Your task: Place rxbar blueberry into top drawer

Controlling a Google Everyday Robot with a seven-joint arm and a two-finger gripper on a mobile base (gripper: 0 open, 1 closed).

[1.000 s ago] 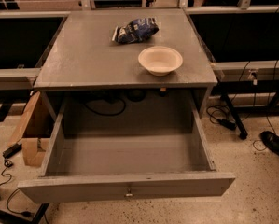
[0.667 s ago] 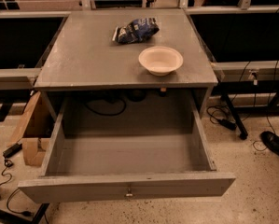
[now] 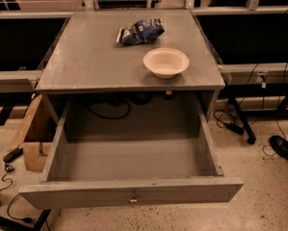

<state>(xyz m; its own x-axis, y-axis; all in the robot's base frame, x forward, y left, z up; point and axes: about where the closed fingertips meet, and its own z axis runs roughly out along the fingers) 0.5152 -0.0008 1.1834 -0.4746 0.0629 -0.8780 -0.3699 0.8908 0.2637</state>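
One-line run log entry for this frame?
top drawer: open, black cable at the back | rxbar blueberry: not seen | gripper: out of view | on top: snack bag, bowl

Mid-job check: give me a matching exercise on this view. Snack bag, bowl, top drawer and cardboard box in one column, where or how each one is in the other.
1. snack bag
2. bowl
3. top drawer
4. cardboard box

A. pulled open, a black cable seen at the back
B. on the floor at the left
C. far part of the cabinet top
D. cabinet top, near its front right edge

Pairs: 1-C; 2-D; 3-A; 4-B.

The gripper is not in view, and neither is the rxbar blueberry.
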